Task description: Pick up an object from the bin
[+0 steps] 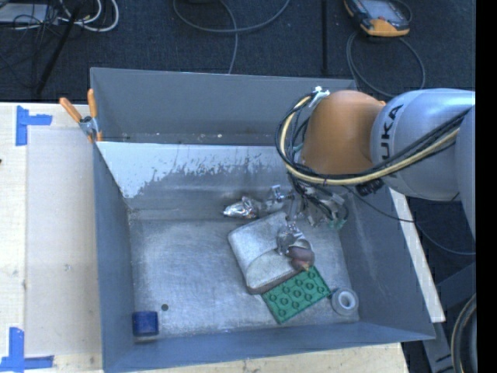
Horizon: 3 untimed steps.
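My gripper [292, 235] hangs below the orange wrist cover, right of the bin's middle. Its tip is down at the right edge of a grey rectangular pad [256, 253] that lies tilted on the bin floor. A small brownish lump [300, 254] sits right under the gripper, at the pad's right edge; whether the gripper touches it I cannot tell. A green studded plate [297, 294] lies against the pad's lower right corner. One of the gripper's silvery fingers sticks out to the left, near the back wall.
A small grey tape roll [344, 301] rests by the right wall, beside the green plate. A blue cube [144, 324] sits in the front left corner. The arm and its cables cover the bin's back right part.
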Each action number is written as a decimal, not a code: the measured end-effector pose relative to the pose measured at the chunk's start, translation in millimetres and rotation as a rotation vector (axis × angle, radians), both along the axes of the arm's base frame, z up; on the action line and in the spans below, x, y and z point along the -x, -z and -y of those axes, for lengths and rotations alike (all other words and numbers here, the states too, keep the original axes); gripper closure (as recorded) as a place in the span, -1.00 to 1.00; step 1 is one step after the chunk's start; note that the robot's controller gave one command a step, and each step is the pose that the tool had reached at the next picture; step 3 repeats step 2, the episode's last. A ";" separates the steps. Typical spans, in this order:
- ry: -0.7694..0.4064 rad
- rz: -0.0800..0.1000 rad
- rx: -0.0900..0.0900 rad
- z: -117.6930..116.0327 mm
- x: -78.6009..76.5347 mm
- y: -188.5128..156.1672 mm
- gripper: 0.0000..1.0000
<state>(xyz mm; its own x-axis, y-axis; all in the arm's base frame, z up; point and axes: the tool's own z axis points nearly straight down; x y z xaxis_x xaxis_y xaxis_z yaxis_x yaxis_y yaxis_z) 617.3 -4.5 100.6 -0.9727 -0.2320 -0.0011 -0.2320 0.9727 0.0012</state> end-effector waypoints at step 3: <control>-0.560 0.007 0.003 50.7 23.8 -212.0 1.00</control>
